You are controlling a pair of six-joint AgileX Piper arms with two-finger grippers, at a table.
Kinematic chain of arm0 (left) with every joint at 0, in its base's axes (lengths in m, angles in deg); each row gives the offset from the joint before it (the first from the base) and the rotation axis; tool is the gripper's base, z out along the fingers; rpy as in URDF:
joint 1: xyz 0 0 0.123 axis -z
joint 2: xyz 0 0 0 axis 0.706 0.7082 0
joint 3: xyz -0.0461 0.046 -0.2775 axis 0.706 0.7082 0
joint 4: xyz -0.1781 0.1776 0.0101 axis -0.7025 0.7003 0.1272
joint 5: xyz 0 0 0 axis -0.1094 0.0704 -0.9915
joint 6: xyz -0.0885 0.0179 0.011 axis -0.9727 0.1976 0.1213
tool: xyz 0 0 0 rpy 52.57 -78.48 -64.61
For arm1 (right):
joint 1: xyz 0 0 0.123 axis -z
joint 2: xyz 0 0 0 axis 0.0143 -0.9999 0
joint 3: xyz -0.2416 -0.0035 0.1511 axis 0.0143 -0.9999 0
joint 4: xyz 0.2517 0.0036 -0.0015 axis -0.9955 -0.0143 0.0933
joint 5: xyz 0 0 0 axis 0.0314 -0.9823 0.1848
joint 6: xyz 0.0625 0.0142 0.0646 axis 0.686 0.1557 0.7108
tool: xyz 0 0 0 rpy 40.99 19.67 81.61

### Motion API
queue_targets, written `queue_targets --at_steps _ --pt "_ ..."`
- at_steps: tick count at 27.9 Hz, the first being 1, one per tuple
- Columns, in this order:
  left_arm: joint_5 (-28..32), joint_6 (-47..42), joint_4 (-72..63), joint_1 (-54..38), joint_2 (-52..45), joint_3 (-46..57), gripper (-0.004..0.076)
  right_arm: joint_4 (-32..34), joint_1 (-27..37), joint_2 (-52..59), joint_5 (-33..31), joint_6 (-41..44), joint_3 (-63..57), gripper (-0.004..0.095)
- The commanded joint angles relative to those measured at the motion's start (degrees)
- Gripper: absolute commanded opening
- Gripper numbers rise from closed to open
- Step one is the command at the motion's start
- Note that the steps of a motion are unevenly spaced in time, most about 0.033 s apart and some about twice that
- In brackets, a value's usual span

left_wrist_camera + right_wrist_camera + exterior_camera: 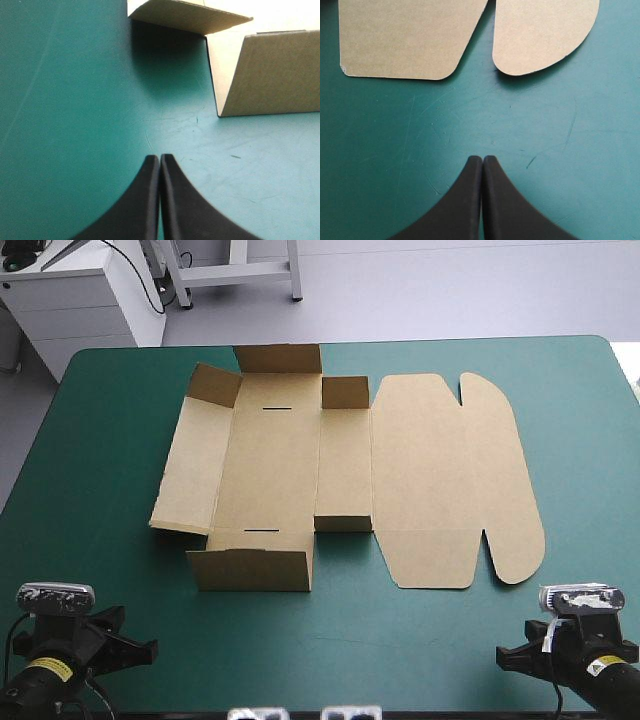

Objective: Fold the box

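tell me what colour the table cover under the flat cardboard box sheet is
The table cover is plain teal-green, seen best in the high view.

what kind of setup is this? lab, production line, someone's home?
Most likely a robotics lab bench, not a line: a teal-green table cover, one brown box lying mostly unfolded on it, and a left gripper and right gripper, both shut, at the near edge.

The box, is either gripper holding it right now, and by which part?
Nothing is held. The left gripper and the right gripper are both shut and empty, over bare teal-green cover, short of the box.
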Motion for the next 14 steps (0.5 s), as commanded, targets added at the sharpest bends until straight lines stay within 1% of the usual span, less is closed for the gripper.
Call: queue_targets --at_steps 1,11,14 --pt "3.5 -0.4 -2.7 0.2 0.9 -1.5 -0.0008 -1.4 -0.2 -0.4 2.2 -0.4 1.3 -0.0020" --pt "3.6 -0.4 -5.0 0.2 0.9 -1.5 -0.0008 -1.4 -0.2 -0.4 2.2 -0.4 1.3 -0.0020" --pt "4.7 -0.3 -4.8 0.2 0.9 -1.5 -0.0008 -1.4 -0.2 -0.4 2.2 -0.4 1.3 -0.0020"
